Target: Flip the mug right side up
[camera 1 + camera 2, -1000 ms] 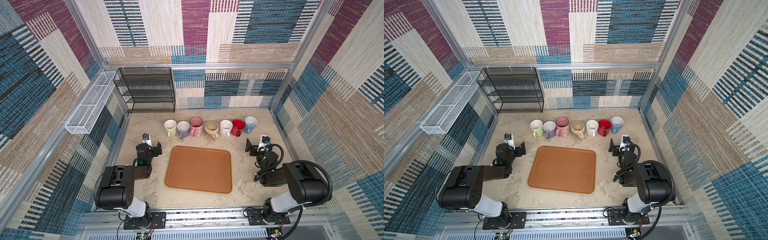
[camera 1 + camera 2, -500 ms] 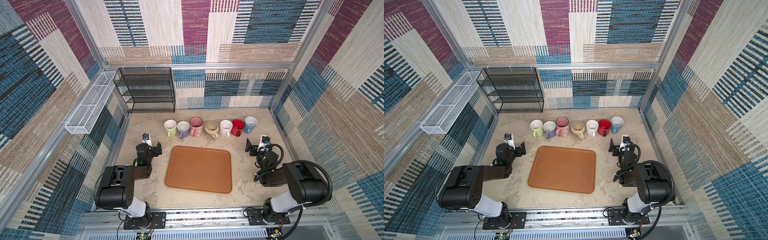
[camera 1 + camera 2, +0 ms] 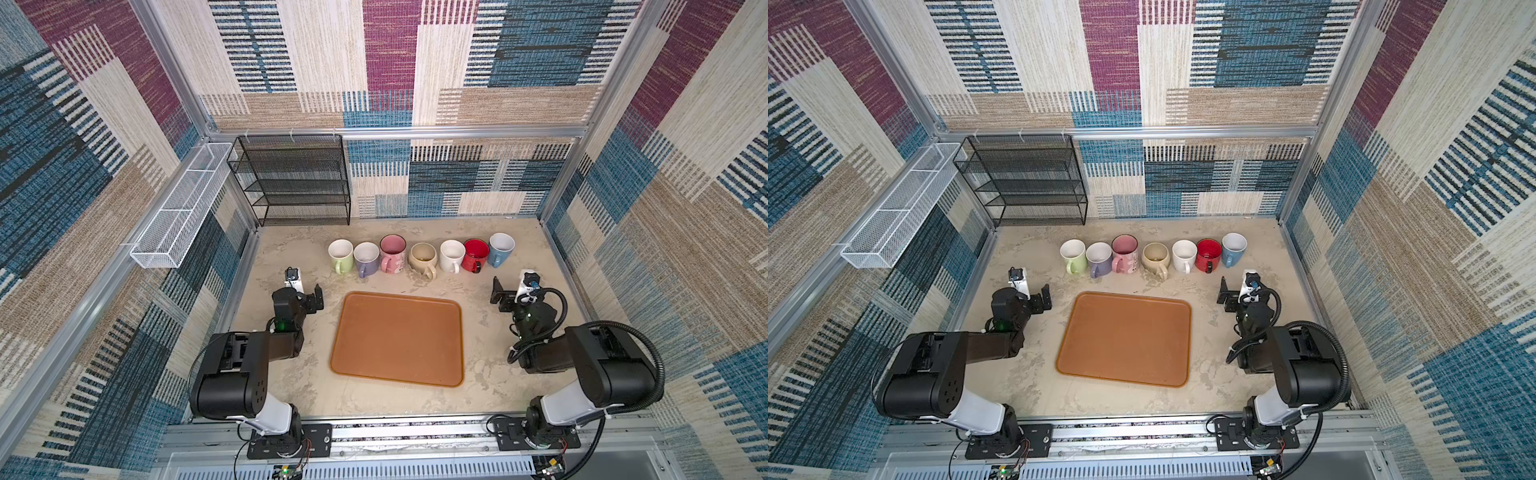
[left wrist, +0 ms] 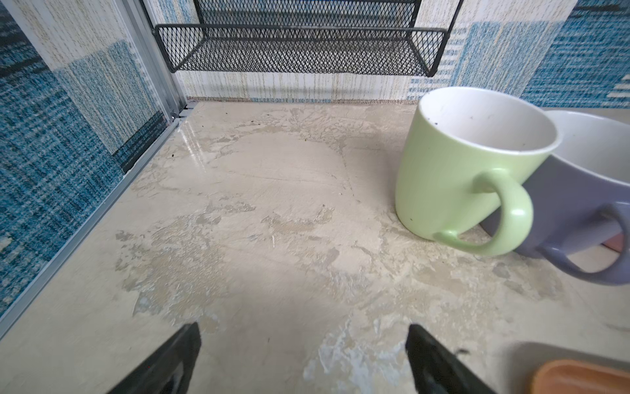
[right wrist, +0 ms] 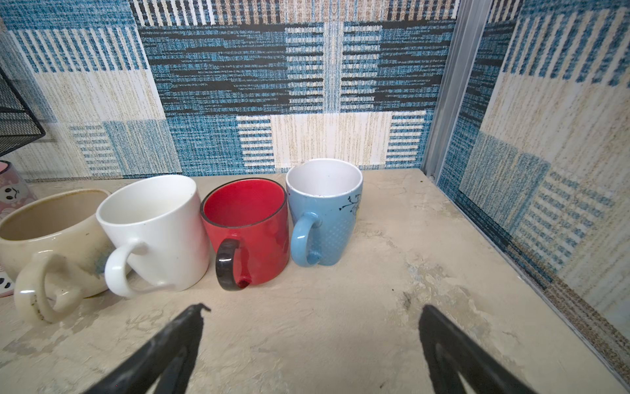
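Mugs [image 3: 1154, 255]: seven in a row on the far side of the table [image 3: 303, 386], all mouth up, all standing free.
Left fingers [image 4: 177, 361]: spread wide with nothing between them, tips low over the table.
Left gripper [image 4: 303, 341]: near and to the left of the row, just beyond the far-left corner of the tray [image 3: 397, 338]. The green mug [image 4: 453, 170] is the closest to it, and apart from it.
Right fingers [image 5: 170, 341]: spread wide with nothing between them, tips low over the table.
Right gripper [image 5: 313, 312]: near and to the right of the row, just beyond the tray's far-right corner. It faces the red mug [image 5: 249, 232] and the blue mug [image 5: 327, 211], apart from both.
Row, left to right: green mug, purple mug [image 3: 366, 259], pink mug [image 3: 392, 253], beige mug [image 3: 422, 258], white mug [image 3: 452, 255], red mug, blue mug.
Handles: all turned toward the near side.
Spacing: neighbours sit close-packed. In the left wrist view the green mug overlaps the purple one, and whether they touch cannot be told.
Tray: orange-brown, lying flat mid-table between the two arms, nearer than the row and apart from it.
Rack [image 3: 299, 183]: black mesh shelves at the far left, against the far wall.
Basket [image 3: 178, 212]: white wire, fixed along the left wall above the table.
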`<state>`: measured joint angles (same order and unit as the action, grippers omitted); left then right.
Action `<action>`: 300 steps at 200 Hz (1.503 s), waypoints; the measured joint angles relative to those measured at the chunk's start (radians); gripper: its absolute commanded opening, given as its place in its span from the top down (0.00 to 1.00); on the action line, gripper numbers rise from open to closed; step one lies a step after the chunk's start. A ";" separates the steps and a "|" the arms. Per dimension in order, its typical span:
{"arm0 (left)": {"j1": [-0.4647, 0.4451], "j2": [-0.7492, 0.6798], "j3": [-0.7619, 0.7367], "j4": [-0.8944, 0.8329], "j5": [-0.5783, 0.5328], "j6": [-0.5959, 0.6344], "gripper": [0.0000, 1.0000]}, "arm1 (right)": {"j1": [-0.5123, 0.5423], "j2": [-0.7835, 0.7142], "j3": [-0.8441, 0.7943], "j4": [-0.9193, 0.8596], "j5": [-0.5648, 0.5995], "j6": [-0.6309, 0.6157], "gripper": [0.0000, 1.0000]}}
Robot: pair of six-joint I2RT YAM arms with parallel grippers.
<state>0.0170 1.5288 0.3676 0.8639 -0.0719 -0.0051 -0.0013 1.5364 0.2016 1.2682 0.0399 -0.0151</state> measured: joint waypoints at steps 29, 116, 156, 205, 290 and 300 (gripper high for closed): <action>0.000 0.020 -0.185 0.220 -0.047 -0.016 0.01 | 0.000 -0.015 -0.066 0.056 -0.023 -0.002 0.01; -0.013 0.008 0.009 0.023 -0.080 -0.024 0.01 | 0.000 -0.003 -0.001 0.021 -0.028 -0.005 0.00; -0.009 0.011 0.061 -0.032 -0.080 -0.024 0.01 | 0.000 -0.003 0.001 0.004 -0.028 -0.005 0.00; -0.011 0.010 0.061 -0.027 -0.079 -0.024 0.01 | 0.000 -0.003 0.001 -0.003 -0.029 -0.005 0.00; -0.011 0.010 0.061 -0.027 -0.079 -0.024 0.01 | 0.000 -0.003 0.001 -0.003 -0.029 -0.005 0.00; -0.011 0.010 0.061 -0.027 -0.079 -0.024 0.01 | 0.000 -0.003 0.001 -0.003 -0.029 -0.005 0.00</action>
<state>0.0063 1.5391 0.4286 0.8364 -0.1513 -0.0296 -0.0013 1.5333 0.2028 1.2652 0.0109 -0.0200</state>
